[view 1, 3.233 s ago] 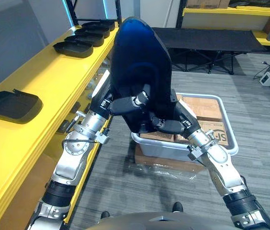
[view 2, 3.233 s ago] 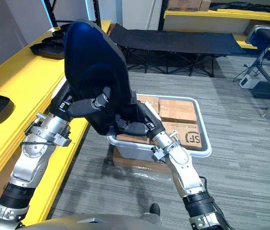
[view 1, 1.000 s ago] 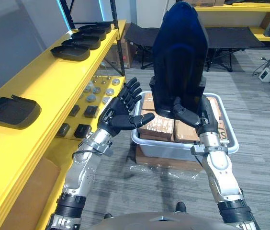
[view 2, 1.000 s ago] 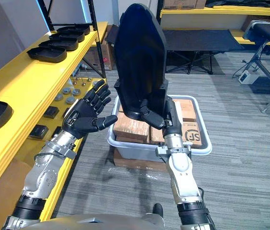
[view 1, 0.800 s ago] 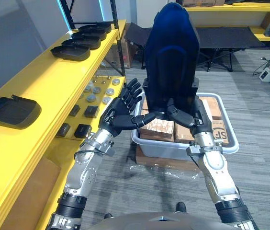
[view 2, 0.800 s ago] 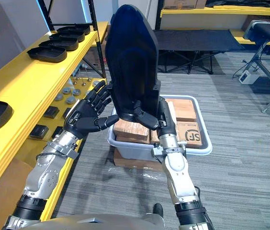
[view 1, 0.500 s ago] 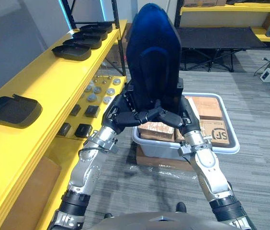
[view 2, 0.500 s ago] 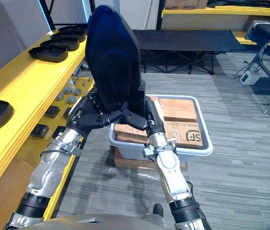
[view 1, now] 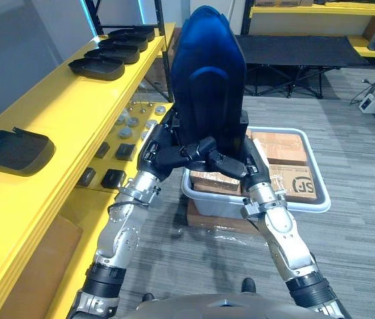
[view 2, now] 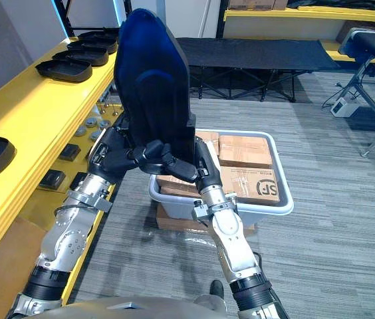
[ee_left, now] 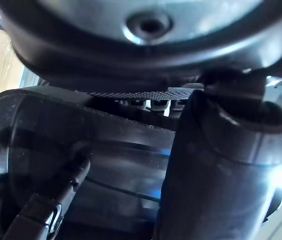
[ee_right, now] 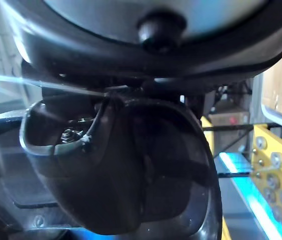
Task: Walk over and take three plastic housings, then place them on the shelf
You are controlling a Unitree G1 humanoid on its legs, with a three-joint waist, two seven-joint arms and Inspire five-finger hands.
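The left hand [view 1: 163, 150] is open at, and the right hand [view 1: 235, 166] clasps, fingers and thumb curled, the lower end of a dark plastic housing [view 1: 209, 73], which stands upright above a grey bin [view 1: 307, 205] of cardboard boxes [view 1: 284, 147], beside the yellow shelf [view 1: 61, 109] where other housings [view 1: 98, 66] lie.

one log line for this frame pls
phase: carry | housing: upright, in right hand | left hand: open at base | right hand: curled on base | yellow shelf: robot's left | grey tote: ahead
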